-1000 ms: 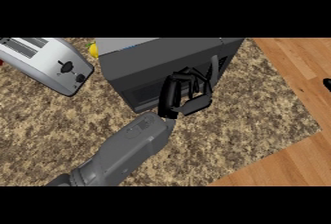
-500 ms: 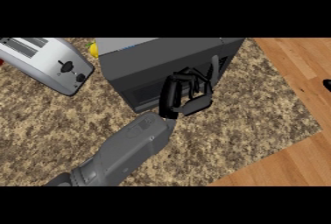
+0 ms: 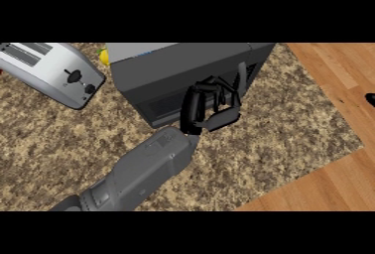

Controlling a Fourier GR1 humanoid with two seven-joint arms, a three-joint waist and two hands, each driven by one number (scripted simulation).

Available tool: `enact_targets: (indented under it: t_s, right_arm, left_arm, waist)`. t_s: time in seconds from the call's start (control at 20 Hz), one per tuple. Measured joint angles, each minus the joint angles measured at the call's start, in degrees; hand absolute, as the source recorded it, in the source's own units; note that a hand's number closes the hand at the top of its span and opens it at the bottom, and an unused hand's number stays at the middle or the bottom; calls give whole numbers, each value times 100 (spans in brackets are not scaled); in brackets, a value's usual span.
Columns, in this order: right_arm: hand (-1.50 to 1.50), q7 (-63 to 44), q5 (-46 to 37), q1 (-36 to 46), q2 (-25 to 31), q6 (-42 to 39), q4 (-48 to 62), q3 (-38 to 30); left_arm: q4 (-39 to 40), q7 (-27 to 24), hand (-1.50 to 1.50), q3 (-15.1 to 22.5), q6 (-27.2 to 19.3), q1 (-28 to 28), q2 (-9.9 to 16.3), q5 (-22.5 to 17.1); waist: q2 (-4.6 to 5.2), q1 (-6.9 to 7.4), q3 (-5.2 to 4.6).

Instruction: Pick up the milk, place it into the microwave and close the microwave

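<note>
The dark grey microwave stands at the back of the counter with its door shut against the body. The milk shows nowhere in the view. My left hand comes in on its grey forearm from the lower left and rests against the front of the door, beside the vertical handle. Its fingers are curled and hold nothing that I can see. Only a small black tip of my right hand shows at the right edge, over the floor.
A silver toaster lies at the back left. Something small and yellow peeks out behind the microwave's left corner. The speckled counter ends in a corner at the right, with wooden floor beyond.
The left hand has stayed at the microwave's door and shifted slightly. Its fingers are curled about as they were a second ago. The microwave has not moved.
</note>
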State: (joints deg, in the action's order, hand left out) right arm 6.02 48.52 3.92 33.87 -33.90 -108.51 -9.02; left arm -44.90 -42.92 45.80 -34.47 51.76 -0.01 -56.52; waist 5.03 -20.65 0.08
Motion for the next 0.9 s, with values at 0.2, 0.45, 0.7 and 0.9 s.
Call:
enact_targets:
  t_s: [0.2, 0.45, 0.7, 0.9]
  right_arm:
    - [-150, -55, 104, 23, 97, -42, 23, -43]
    - [-150, -100, 235, 55, 203, -116, 40, -86]
    - [-150, -105, 439, 115, 246, -217, 16, -75]
    - [-150, -143, 627, 141, 296, -316, -43, -18]
  left_arm:
    - [41, -25, 150, 39, 24, 36, -2, -78]
    - [80, -102, 150, 88, 64, 62, 0, -152]
    - [286, -62, 150, 291, 9, 196, -2, -55]
    - [377, 100, 150, 464, -86, 299, -5, -67]
  waist:
    - [-2, 6, 0]
    - [-1, 9, 2]
    - [-11, 0, 23]
    - [-36, 41, 24]
